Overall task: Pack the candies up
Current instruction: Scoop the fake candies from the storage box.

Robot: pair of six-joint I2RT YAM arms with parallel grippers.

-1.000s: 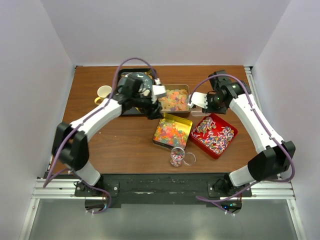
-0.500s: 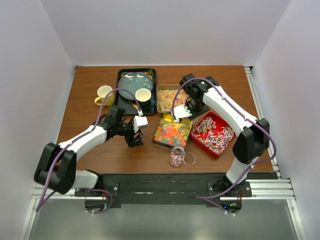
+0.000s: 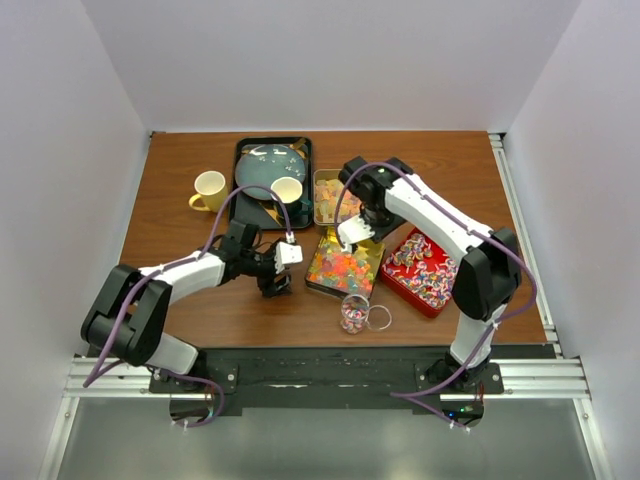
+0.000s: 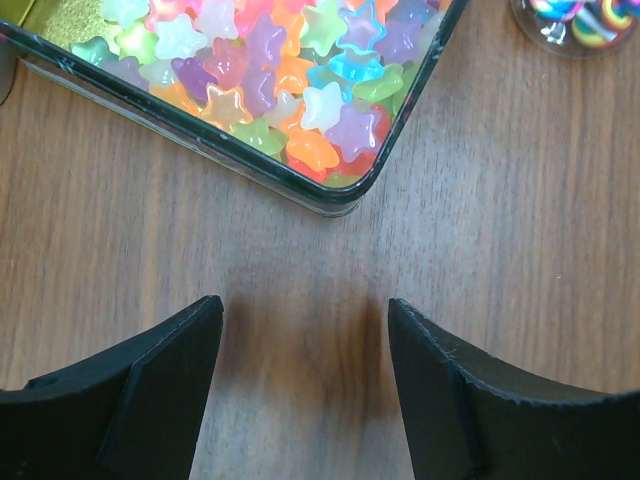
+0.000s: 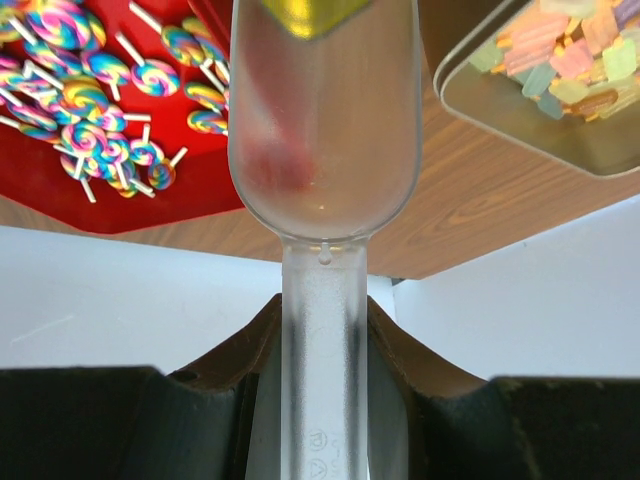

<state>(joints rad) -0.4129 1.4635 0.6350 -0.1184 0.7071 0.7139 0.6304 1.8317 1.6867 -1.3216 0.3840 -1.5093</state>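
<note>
- Red tray: is holding swirl lollipops on sticks, at the right.
- Gold-lined tin: is carrying glossy star candies, layered below its rim, centre.
- Smaller tin: is holding pastel sugary pieces, behind the star tin.
- Glass jar: is standing in front of the gold-lined tin, partly filled with mixed candies.
- Right gripper: is clamping the handle of a clear scoop, with the bowl near the star tin's far edge.
- Left gripper: is hovering spread and empty over bare table, beside that tin's corner.
- Handling: the candies are looking light, hard and slick, and likely to scatter. Scooping is suiting the loose ones. The lollipops are offering sticks for pinching.
</note>
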